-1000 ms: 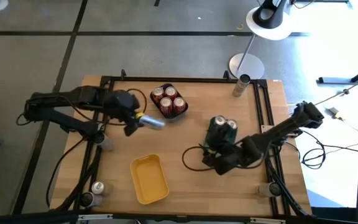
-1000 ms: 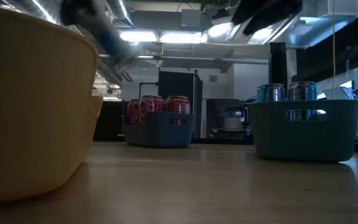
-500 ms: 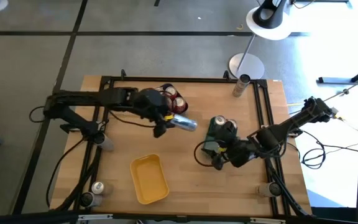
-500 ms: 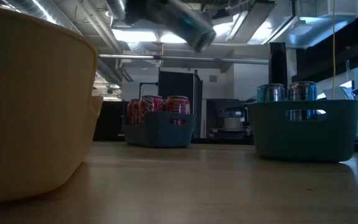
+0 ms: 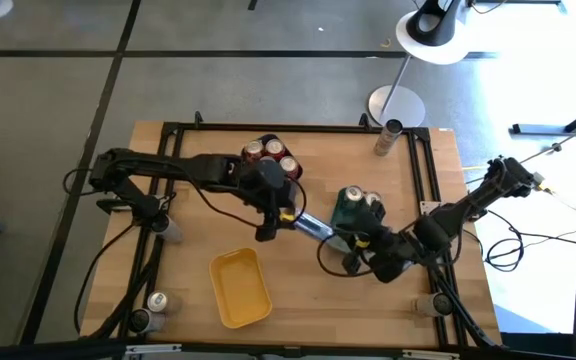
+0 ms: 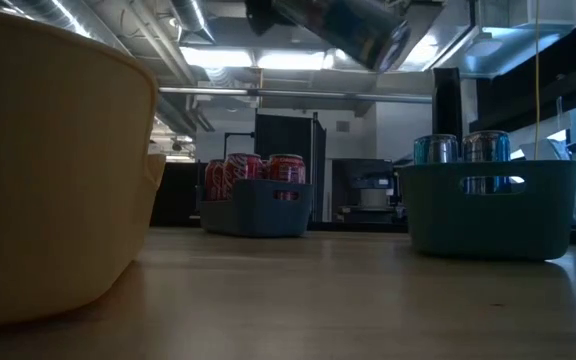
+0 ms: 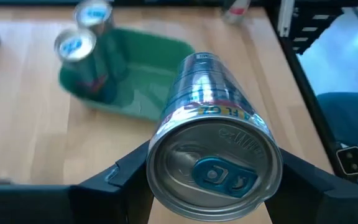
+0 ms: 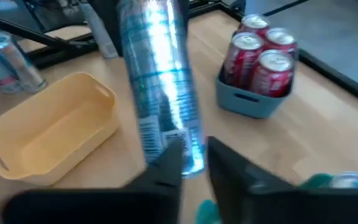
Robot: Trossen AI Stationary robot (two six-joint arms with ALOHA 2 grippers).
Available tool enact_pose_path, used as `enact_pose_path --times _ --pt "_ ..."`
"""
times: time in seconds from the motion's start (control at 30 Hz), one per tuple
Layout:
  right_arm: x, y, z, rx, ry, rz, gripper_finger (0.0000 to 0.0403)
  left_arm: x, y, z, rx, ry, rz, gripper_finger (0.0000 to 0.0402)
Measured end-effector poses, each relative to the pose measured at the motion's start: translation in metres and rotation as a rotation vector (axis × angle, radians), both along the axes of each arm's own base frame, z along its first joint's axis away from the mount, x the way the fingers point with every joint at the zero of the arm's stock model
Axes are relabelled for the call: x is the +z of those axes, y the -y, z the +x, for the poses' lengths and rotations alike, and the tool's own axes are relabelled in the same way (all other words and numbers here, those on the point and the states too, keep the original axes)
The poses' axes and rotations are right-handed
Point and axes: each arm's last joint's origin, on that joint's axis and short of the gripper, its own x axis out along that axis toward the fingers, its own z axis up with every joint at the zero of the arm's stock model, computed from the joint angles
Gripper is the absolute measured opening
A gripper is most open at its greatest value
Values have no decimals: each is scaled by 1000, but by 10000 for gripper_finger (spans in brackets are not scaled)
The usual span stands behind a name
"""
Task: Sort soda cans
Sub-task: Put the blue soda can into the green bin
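My left gripper [image 5: 280,217] is shut on a silver-and-blue soda can [image 5: 313,227], held in the air beside the teal tray [image 5: 340,222]. Two silver-topped cans [image 5: 362,198] stand in that tray. Four red cans [image 5: 270,157] stand in the dark blue tray [image 8: 253,102]. My right gripper [image 8: 194,158] hangs by the teal tray's near side, its fingers close together just below the held can's far end [image 8: 188,158]. Whether it touches the can, I cannot tell. My left gripper pinches the can between its two fingers, one on each side of the wall [image 7: 160,149] close to the tab end. The fingers come from the table's left and lie along the can. The can is lifted clear, lying slanted, its tab end toward the wrist.
An empty yellow tray [image 5: 240,290] lies near the front edge. Loose cans stand at the front left corner [image 5: 156,300] and at the far right [image 5: 388,135]. A black frame [image 5: 423,170] runs round the table. A lamp base [image 5: 396,103] sits beyond the far edge.
My left gripper has carried the silver can from the table's left half toward the right and slightly nearer, past the dark blue tray to the teal tray. The can stays clear of the table all the way.
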Motion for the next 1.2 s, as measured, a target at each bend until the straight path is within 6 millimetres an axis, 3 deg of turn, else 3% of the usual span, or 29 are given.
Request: enact_pose_path --times 0.03,0.1,0.27,0.43,0.8,1.1,1.2 --pt "-4 -2 1 5 14 10 40 1 1 1 -9 15 5 225" --pt "-9 -5 5 21 52 28 13 2 1 3 -19 43 15 225" --pt "-23 -7 8 50 77 58 30 3 0 3 -24 50 32 225" --pt "-34 -6 7 45 68 49 11 3 0 5 -30 72 48 225" --pt "-50 -7 10 -4 82 -8 11 15 1 18 -13 295 25 225" --pt "-57 -8 13 -10 61 -41 12 10 3 39 -9 410 4 225" --pt "-49 -14 2 70 19 -2 12 4 1 42 8 385 -8 225"
